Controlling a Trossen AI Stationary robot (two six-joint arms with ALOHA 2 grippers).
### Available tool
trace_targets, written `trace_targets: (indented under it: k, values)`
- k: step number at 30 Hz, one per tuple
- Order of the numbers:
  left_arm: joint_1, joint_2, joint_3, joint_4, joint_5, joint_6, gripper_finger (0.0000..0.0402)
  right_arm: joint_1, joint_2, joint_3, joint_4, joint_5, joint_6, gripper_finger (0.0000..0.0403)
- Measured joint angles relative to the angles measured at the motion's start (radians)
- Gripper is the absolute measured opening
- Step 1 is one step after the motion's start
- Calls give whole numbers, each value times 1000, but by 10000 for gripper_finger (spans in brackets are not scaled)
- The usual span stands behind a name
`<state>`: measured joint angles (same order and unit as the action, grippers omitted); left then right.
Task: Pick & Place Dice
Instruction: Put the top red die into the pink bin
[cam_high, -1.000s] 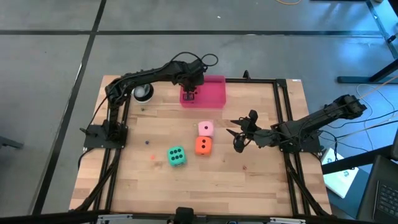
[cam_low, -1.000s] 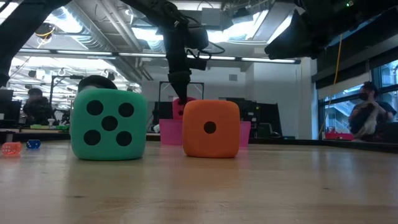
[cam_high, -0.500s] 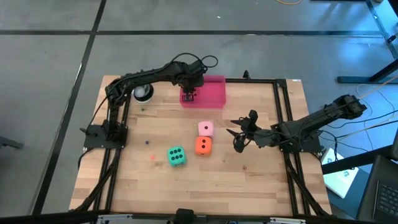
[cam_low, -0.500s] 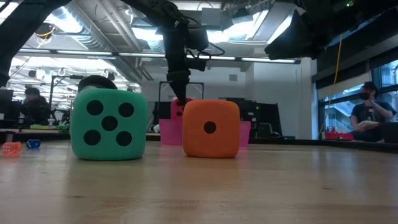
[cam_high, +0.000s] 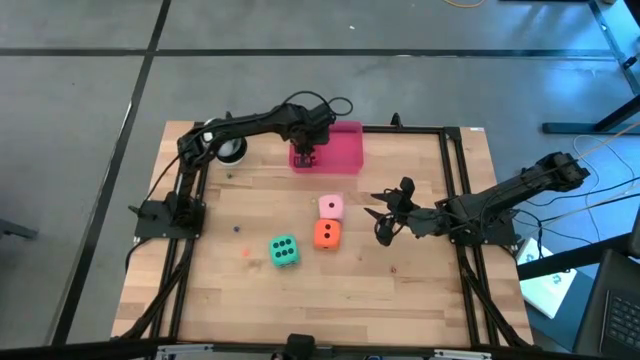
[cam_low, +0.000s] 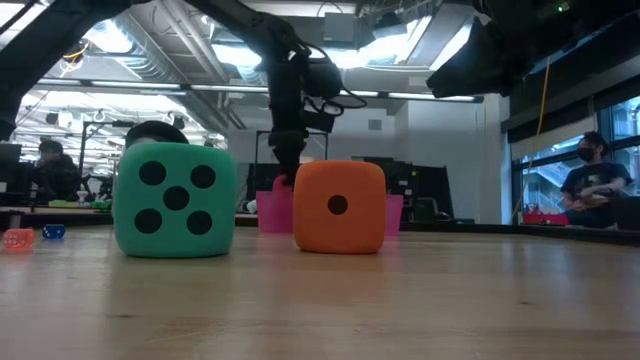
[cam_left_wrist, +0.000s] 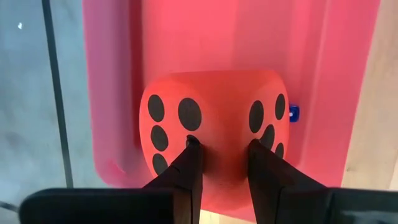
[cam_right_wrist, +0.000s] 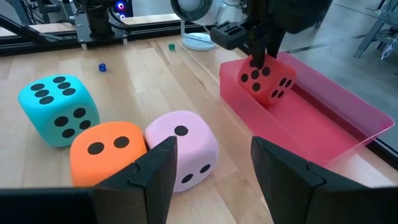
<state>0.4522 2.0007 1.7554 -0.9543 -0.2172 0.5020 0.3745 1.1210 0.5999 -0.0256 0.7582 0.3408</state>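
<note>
**Red die pinched over the pink tray, three dice on the table**

Your left gripper (cam_high: 306, 155) is at the far edge of the table, over the left end of the pink rectangular tray (cam_high: 340, 150). Its two dark fingers (cam_left_wrist: 189, 165) are clenched on the red die (cam_left_wrist: 214, 127), pressing into the soft face so that it dents between them. In your right wrist view the red die (cam_right_wrist: 266, 78) hangs tilted on a corner inside the tray (cam_right_wrist: 323, 118), close to its near wall; whether it touches the tray floor you cannot tell. A tiny blue object (cam_left_wrist: 293, 112) lies in the tray just beside the die.

Your right gripper (cam_high: 385, 215) waits near the right side of the table, pointed toward the middle, its jaws standing apart with nothing between them.

The other three dice sit near the middle of the wooden table (cam_high: 400, 290). The light pink die (cam_high: 331, 207) is nearest the tray, and the orange die (cam_high: 326, 234) is just in front of it, touching or nearly so. The green die (cam_high: 284, 251) is a little to the left of the orange one and nearer the front edge, clearly apart from it.

A white round object (cam_high: 232, 150) sits near the far left corner. In the low view, a person (cam_low: 590, 185) is in the room behind the table.
</note>
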Motion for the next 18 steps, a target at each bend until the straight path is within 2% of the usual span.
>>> trace_targets:
  k: [11,18]
  values:
    - [0,6,0,0,-1,0,95,0,0,0,2,-18,0,206]
    - [0,6,0,0,0,0,125,0,0,0,1,-18,0,206]
